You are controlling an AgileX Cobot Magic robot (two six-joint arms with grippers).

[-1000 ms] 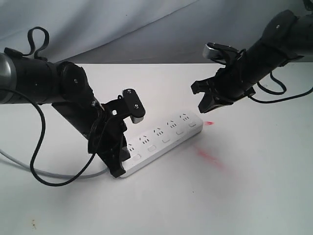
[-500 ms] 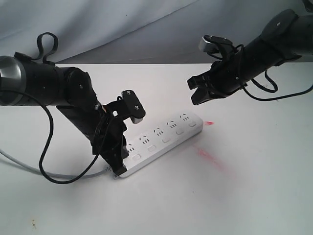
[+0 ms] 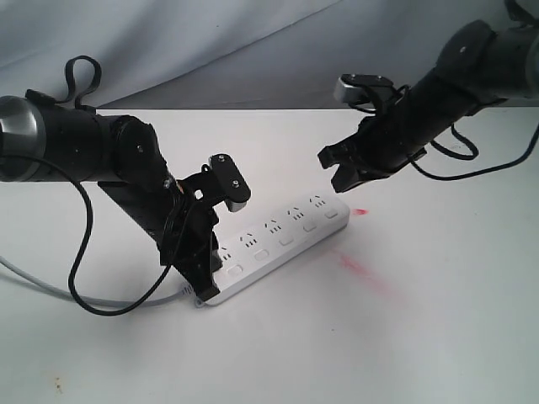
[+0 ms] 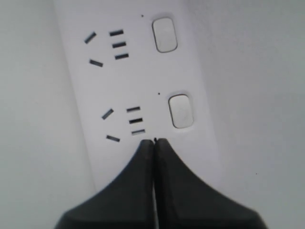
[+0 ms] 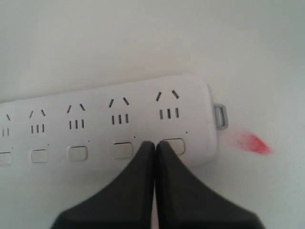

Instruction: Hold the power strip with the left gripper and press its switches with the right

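Note:
The long white power strip point(image 3: 282, 231) lies slantwise on the white table, its row of switches point(image 3: 286, 240) along the near side. My left gripper point(image 3: 205, 289) is shut, with its tips set down on the strip's near-left end. In the left wrist view those tips point(image 4: 153, 141) rest on the strip point(image 4: 143, 81) just short of a switch point(image 4: 181, 110). My right gripper point(image 3: 341, 180) is shut and hangs above the strip's far-right end, apart from it. In the right wrist view its tips point(image 5: 155, 143) sit between two switches point(image 5: 174, 144) near that end.
Red smears point(image 3: 362, 271) mark the table right of the strip, one showing in the right wrist view point(image 5: 252, 143). The grey cord point(image 3: 29, 284) and a black arm cable point(image 3: 72, 261) trail off left. A grey cloth backdrop point(image 3: 210, 42) hangs behind.
My right arm has swung left, nearer over the strip's far-right end. The left arm shifted slightly early on and has held on the strip since.

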